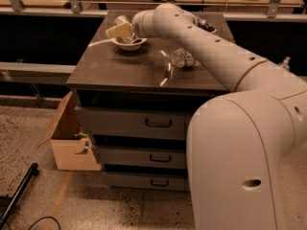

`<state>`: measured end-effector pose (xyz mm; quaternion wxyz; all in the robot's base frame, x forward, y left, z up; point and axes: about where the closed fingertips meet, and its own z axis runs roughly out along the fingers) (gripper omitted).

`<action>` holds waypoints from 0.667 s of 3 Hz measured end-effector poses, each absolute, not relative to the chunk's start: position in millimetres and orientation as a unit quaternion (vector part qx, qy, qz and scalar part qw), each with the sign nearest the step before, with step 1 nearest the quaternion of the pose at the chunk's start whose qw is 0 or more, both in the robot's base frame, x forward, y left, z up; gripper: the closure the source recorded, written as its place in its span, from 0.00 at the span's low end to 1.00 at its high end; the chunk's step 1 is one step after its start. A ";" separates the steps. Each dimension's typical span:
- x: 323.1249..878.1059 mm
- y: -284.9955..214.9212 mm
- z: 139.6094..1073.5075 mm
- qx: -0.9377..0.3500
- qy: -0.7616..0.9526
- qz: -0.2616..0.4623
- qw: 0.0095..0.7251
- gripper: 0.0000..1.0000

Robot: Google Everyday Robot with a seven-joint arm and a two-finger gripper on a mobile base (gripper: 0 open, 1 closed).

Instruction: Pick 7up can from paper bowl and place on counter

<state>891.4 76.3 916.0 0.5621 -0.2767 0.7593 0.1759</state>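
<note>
In the one camera view, the gripper [121, 30] hangs right over the paper bowl [129, 45] on the far left of the counter [120, 70]. The 7up can [120, 19] pokes up just behind it, at the bowl's far side. Whether the gripper is clamped on the can or loose, I cannot tell.
</note>
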 end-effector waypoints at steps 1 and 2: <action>892.4 88.7 908.5 -0.285 0.757 0.185 0.559 0.00; 896.5 96.8 903.6 -0.289 0.755 0.190 0.556 0.00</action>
